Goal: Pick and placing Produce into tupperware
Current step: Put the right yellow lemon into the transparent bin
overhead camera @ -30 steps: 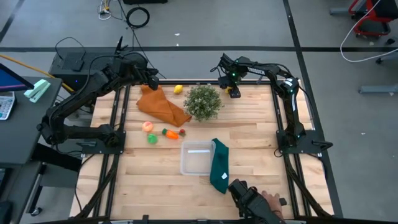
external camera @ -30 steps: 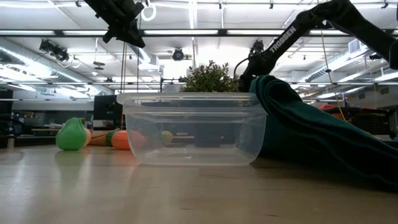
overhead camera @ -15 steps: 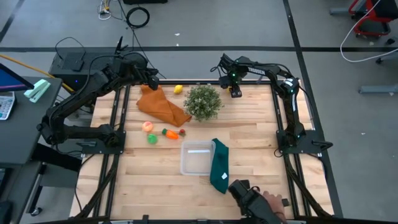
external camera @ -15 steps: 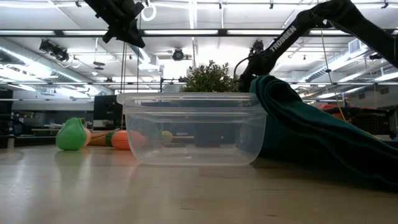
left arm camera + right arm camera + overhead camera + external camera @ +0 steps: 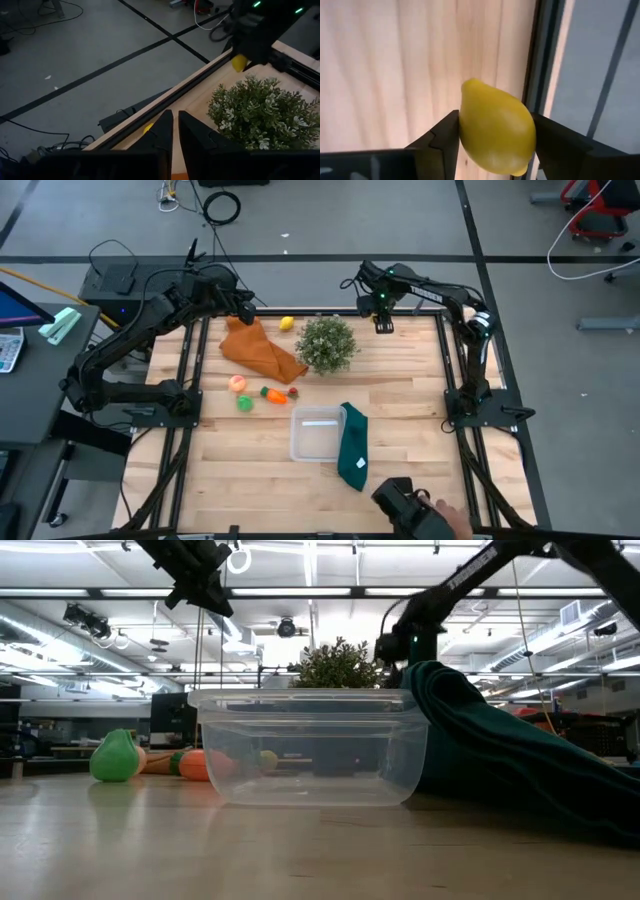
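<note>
Yellow lemon (image 5: 496,130) sits clamped between the right gripper (image 5: 384,323)'s fingers, now lifted off the far table edge beside the plant (image 5: 326,343), so carrying can begin. Clear tupperware (image 5: 317,435) in the near middle holds nothing. Left gripper (image 5: 245,311) hovers far left, fingers nearly together, holding nothing.

Can't really make out the tiny red produce piece (image 5: 294,393) next to the orange carrot (image 5: 273,393) from above, way too small to identify. Right wall of the clear shallow plastic tupperware (image 5: 316,433) partly tucked under the dark green cloth (image 5: 353,444). Low view: pink peach (image 5: 139,755) mostly blocked by the green pear-shaped piece (image 5: 115,757). Person's hand (image 5: 455,521) chopped off by the frame bottom. Second yellow lemon (image 5: 148,128) barely peeking past the left gripper (image 5: 175,131) fingers.
</note>
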Robot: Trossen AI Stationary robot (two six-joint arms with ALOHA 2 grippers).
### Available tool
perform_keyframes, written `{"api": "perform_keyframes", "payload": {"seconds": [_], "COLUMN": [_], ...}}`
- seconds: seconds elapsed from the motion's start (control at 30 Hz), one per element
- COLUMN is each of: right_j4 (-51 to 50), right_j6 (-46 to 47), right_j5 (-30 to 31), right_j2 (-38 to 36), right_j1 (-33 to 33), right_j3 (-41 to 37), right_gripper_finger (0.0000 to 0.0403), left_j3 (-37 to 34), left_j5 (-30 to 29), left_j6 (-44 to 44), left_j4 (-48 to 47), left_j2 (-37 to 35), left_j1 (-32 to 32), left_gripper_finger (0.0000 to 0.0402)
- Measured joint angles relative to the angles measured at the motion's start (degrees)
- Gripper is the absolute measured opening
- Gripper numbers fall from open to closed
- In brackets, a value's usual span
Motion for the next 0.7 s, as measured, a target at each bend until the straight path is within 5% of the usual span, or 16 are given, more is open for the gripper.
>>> {"api": "perform_keyframes", "payload": {"seconds": [0.33, 0.7], "right_j4": [-3.3, -12.3], "right_j6": [7.2, 18.1], "right_j5": [0.1, 0.0], "right_j2": [-11.5, -18.6], "right_j1": [6.3, 20.5], "right_j3": [0.0, 0.0], "right_gripper_finger": [0.0177, 0.0179], "left_j3": [0.0, 0.0], "left_j5": [0.0, 0.0], "left_j6": [0.1, -0.1], "left_j4": [0.0, 0.0], "left_j2": [0.0, 0.0], "left_j1": [0.0, 0.0], "left_gripper_finger": [0.0036, 0.0031]}}
